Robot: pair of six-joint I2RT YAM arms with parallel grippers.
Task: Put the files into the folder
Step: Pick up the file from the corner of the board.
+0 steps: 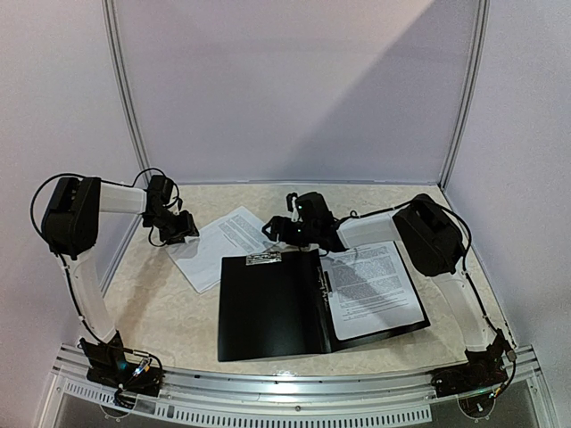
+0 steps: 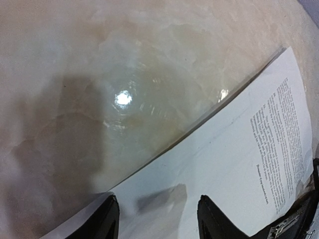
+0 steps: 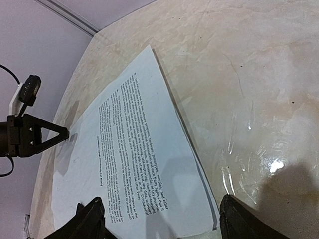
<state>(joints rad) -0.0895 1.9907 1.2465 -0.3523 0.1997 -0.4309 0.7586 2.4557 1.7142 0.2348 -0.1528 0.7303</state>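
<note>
The black folder (image 1: 268, 308) lies open at the table's middle, with printed sheets (image 1: 373, 285) on its right half. More files (image 1: 223, 239) lie loose on the table behind its left corner. My left gripper (image 1: 180, 227) stands half open at their left edge. In the left wrist view its fingers (image 2: 219, 221) straddle blank paper (image 2: 234, 169) near a corner, nothing pinched. My right gripper (image 1: 290, 230) is open wide at the sheets' right end, low over the text (image 3: 134, 149). Its fingers (image 3: 92, 221) span the sheet's near edge. The left gripper (image 3: 35, 137) shows beyond.
Bare beige marble-patterned tabletop (image 1: 169, 312) surrounds the folder. White walls with metal corner posts (image 1: 125, 98) close in the back and sides. The folder's metal clip (image 1: 323, 278) runs along its spine, and another metal clip (image 1: 264, 258) sits at its top edge.
</note>
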